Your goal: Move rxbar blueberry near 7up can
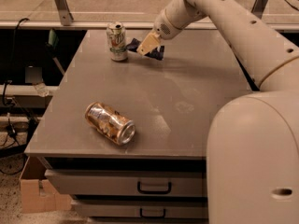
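The 7up can (117, 41) stands upright near the table's far left edge. It is white and green with a silver top. The rxbar blueberry (158, 54), a dark navy wrapper, is low over the table surface just right of the can, with a small gap between them. My gripper (148, 44) reaches down from the upper right and is opening around the bar. Its tan fingers (147, 43) cover the bar's middle, so only the bar's two ends show.
A shiny silver can with orange-brown markings (110, 123) lies on its side near the table's front left. The grey table (187, 87) has drawers below its front edge. My arm's large white body (252, 162) fills the right foreground.
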You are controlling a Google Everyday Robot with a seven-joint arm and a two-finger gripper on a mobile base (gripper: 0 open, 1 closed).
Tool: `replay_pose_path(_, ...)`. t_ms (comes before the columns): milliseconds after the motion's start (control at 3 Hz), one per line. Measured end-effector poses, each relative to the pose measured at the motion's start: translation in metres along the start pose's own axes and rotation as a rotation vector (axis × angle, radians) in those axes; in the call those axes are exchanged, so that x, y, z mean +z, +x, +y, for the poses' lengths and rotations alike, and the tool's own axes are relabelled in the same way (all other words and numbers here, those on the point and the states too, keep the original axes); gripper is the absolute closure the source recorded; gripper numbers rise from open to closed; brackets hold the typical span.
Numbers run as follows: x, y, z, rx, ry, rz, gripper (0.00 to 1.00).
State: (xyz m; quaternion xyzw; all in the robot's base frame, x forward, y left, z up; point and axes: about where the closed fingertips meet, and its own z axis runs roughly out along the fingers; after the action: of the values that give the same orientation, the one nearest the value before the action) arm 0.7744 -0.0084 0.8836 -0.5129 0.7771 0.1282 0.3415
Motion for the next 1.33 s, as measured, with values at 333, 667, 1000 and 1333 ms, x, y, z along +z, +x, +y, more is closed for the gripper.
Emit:
replay_pose_path(333, 0.009, 0.004, -0.006, 0.012, -0.001, 0.008, 0.36)
replay_pose_path(667, 0.012, 0.006, -0.006, 0.015, -0.009, 0.008, 0.13)
replay_pose_path(1000, 0.007, 0.007, 0.002, 0.018, -0.026, -0.005, 0.0)
replay_pose_path(1333, -0.018, 0.011, 0.013, 0.045, -0.025, -0.051, 0.0)
